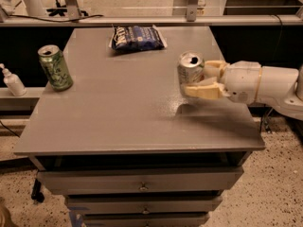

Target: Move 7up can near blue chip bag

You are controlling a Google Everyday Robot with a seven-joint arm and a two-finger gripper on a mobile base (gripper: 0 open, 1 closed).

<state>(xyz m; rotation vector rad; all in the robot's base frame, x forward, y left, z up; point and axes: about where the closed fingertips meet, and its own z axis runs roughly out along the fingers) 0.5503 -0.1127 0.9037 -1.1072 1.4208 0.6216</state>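
The 7up can [190,72], silver with an open top, is upright at the right side of the grey table [118,112], lifted slightly above its shadow. My gripper [199,79] reaches in from the right on a white arm and is shut on the can, one cream finger behind it and one in front [201,91]. The blue chip bag [137,37] lies flat at the table's far edge, behind and left of the can, a good gap away.
An all-green patterned can [55,67] stands upright near the table's left edge. A white pump bottle [12,81] sits on a ledge left of the table. A metal rail [142,19] runs behind the table. Drawers [142,186] are below.
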